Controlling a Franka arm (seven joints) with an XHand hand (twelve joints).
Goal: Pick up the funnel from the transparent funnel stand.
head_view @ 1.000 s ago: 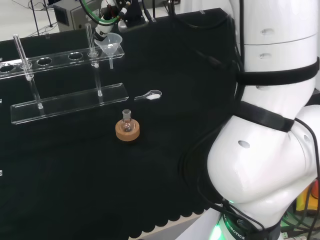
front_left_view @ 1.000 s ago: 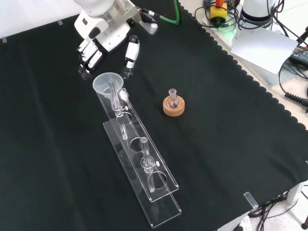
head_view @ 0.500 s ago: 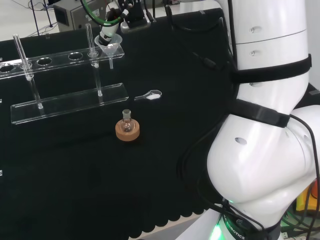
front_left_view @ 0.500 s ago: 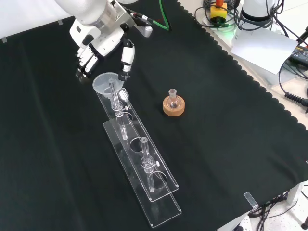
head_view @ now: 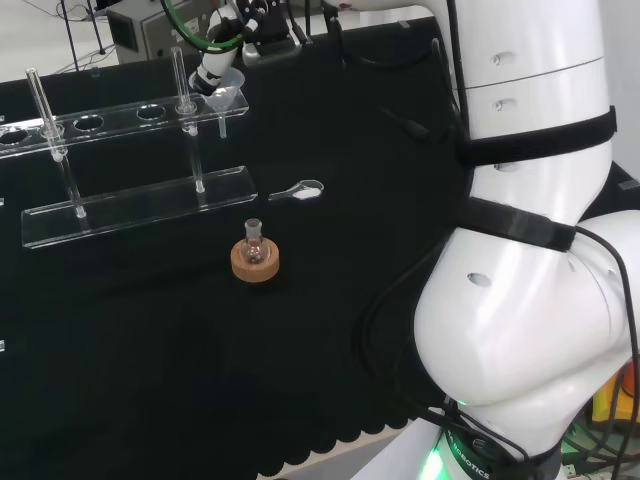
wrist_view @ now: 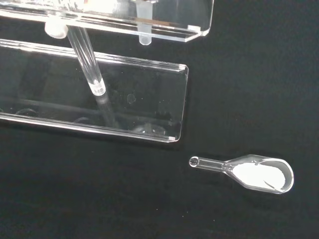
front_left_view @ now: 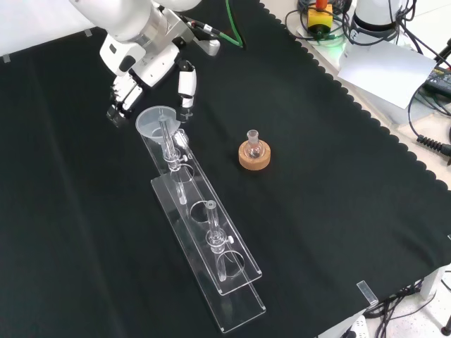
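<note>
A translucent funnel [front_left_view: 156, 120] sits in the end hole of the transparent stand [front_left_view: 211, 246], its stem hanging through the top rail. In the head view the funnel [head_view: 226, 93] is at the right end of the stand [head_view: 140, 205]. The hand [front_left_view: 144, 63] hovers just beyond the funnel with its fingers [front_left_view: 118, 105] on one side of the rim and the thumb [front_left_view: 186, 83] on the other, straddling it with small gaps. In the head view the hand [head_view: 212, 68] is right at the funnel's far rim. The wrist view shows the funnel's stem [wrist_view: 144, 36] under the rail.
A small flask on a cork ring [front_left_view: 254, 153] stands to the right of the stand in the front view. A clear spoon with white powder [wrist_view: 259, 174] lies on the cloth near the stand's end [head_view: 300, 190]. Two upright glass posts [front_left_view: 211, 222] rise from the stand.
The hand has come down and leftward in the front view, bringing its fingers and thumb to either side of the funnel's rim. The funnel and stand have stayed put.
</note>
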